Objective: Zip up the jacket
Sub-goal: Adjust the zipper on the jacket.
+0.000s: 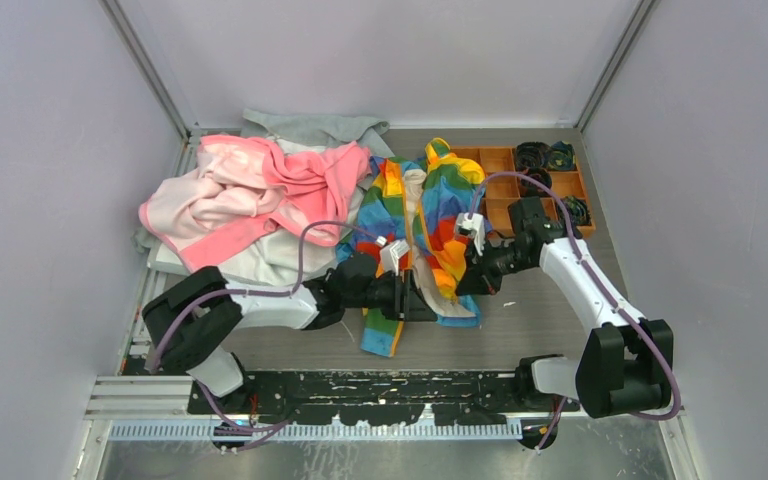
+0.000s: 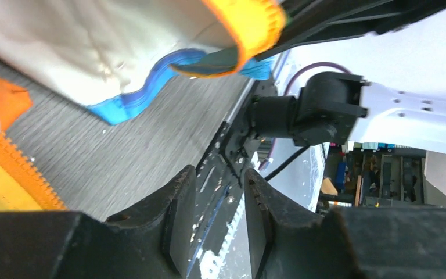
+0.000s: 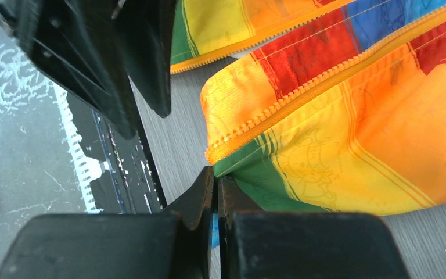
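The right gripper [image 3: 215, 183] is pinched shut on the jacket's [image 3: 348, 151] green hem, just below the zipper [image 3: 302, 93] end; the left gripper [image 2: 218, 186] stands parted and empty. The jacket lies unzipped on the table [image 1: 540, 335], so the left should line up the other zipper edge squarely while the hem is held taut.

White links [image 1: 580, 275], black joints [image 1: 195, 320], purple cables [image 1: 305, 245]; the left end effector [image 2: 216, 181] and right end effector [image 3: 216, 181] are black

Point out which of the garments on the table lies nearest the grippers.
The rainbow-striped jacket, right of the pink garment and the grey garment; the left gripper and right gripper sit at its lower hem.
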Robot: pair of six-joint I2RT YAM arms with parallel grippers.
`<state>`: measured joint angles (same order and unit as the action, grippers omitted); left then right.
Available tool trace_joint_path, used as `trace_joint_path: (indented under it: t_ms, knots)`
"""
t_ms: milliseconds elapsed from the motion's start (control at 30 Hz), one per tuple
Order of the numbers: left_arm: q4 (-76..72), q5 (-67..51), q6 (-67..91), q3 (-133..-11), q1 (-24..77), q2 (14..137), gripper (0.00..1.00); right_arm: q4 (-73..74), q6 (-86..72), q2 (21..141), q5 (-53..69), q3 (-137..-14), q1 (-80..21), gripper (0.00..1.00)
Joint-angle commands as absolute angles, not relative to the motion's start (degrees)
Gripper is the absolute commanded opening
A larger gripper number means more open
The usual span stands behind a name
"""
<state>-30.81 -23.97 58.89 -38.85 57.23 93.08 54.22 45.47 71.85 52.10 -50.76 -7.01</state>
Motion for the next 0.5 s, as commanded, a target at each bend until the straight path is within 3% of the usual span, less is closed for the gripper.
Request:
trace_joint_path:
  t_ms: [0,167,300,467]
  knots:
    - [-31.41,-20.05,53.24,-38.9,56.32,87.06,0.39,58.42,53.86,71.13,52.6,-51.8,-7.73,0.03]
    - [-31.07,-11.39,49.9,-37.78,55.81,82.31,0.52,62.88,62.0,72.13,50.85,-51.29,-9.05,0.03]
    - [-33.04,-5.97,50.23,-36.0,55.51,80.64,0.71,62.65,64.54,72.17,48.74,-50.23,-10.45,0.03]
    - [-36.41,-8.35,54.39,-36.38,54.51,84.61,0.72,62.02,66.22,72.76,46.32,-49.37,-12.86,0.03]
